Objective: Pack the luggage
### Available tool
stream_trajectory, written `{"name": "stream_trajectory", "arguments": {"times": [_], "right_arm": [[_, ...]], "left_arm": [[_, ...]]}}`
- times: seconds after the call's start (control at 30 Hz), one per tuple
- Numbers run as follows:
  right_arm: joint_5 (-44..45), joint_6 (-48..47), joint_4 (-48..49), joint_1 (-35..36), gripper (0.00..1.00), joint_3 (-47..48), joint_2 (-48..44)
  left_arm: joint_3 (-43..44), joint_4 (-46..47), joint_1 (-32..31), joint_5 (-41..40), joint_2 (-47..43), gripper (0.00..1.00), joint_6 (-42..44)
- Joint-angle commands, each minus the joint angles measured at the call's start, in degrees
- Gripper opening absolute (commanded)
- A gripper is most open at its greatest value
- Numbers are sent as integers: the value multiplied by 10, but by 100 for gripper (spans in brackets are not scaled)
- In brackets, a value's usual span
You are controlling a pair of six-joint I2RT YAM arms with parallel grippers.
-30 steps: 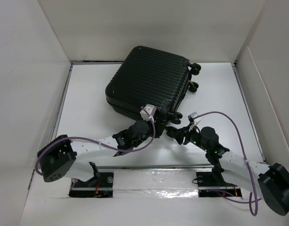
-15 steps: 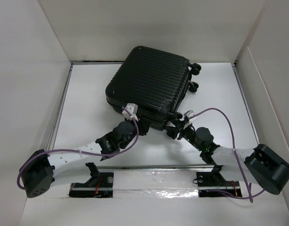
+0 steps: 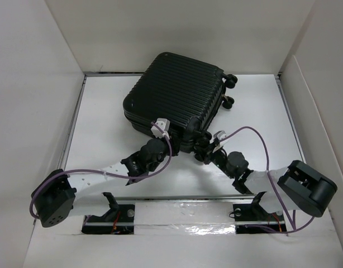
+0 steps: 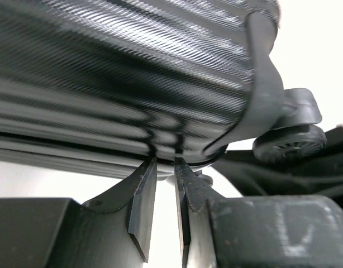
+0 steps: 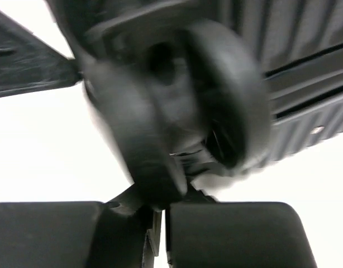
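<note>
Only the wrist view shows left hand [image 4: 165, 167] fingertips [image 4: 144, 178] touching the luggage [image 4: 132, 67].

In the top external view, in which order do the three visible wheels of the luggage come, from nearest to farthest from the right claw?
1. Near-corner wheel: just beside the right claw, at the closest corner of the luggage.
2. Lower right-side wheel: farther back, on the right.
3. Upper right-side wheel: farthest, at the back right corner.
</note>
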Motion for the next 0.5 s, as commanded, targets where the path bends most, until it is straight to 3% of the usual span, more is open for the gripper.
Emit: {"name": "stream_trajectory", "arguments": {"times": [0.0, 0.13, 0.3, 0.47], "right_arm": [[34, 7, 104, 35, 2, 14, 6], [84, 29, 120, 65, 0, -9, 8], [162, 30, 96, 167, 0, -9, 1], [287, -1, -15, 270, 0, 54, -5]], "left_arm": [[45, 64, 3, -3, 16, 16, 22], [65, 84, 3, 2, 41, 17, 35], [107, 89, 8, 13, 79, 17, 43], [136, 91, 8, 39, 101, 16, 36]]}}
